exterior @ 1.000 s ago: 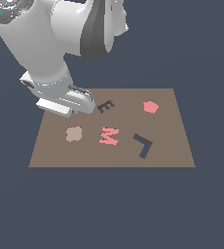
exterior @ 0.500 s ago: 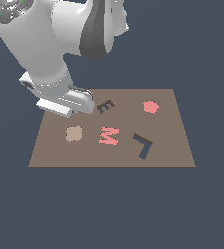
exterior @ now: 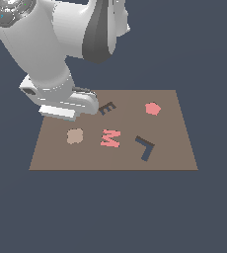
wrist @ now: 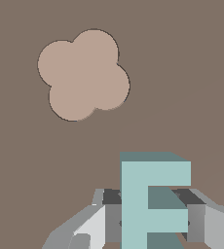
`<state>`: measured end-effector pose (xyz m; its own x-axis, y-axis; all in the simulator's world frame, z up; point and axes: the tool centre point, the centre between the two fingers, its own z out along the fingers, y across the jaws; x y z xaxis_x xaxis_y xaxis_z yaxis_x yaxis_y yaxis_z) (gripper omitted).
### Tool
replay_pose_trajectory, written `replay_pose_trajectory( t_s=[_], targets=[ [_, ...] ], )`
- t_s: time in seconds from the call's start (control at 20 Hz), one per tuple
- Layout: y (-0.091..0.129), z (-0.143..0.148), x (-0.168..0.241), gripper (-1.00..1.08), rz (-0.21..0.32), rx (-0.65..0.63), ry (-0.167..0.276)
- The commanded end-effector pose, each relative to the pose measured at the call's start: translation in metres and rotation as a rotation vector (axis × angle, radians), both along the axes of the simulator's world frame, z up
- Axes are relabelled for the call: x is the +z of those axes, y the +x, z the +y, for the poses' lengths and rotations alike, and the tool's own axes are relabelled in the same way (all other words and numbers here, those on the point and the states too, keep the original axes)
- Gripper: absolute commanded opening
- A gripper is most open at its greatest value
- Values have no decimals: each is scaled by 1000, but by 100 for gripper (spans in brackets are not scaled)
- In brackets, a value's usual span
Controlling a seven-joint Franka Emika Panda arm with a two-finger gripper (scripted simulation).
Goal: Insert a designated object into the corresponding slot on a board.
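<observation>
Since the earlier frames almost nothing has shifted: the arm sits in the same low pose over the board's (exterior: 179, 148) far-left corner in the exterior view, the hand perhaps a shade lower. Going from that view's left to its right, the gripper (exterior: 68, 106) comes first, then the tan clover-shaped piece (exterior: 74, 136), the pink M (exterior: 110, 138), the dark E-shaped slot (exterior: 107, 107), the dark L recess (exterior: 145, 147) and the pink pentagon (exterior: 153, 108). In the wrist view the fingers (wrist: 104, 219) stand either side of the teal E (wrist: 150, 204); they look clamped on it, with the board close beneath. As I judge it, grasping is done or nearly so; lifting, carrying to the slot and seating remain.
</observation>
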<state>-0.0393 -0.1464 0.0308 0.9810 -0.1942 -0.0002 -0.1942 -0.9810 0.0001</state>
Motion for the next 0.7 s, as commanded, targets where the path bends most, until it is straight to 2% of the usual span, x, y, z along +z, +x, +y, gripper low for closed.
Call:
replay_pose_trajectory(
  t_s=[0.0,0.3,0.65],
  targets=[
    [4,2,0,-100,0,62,0],
    [14,11,1,-100,-1,261,0],
    [26,28,3,-100,-1,573,-1]
  ],
)
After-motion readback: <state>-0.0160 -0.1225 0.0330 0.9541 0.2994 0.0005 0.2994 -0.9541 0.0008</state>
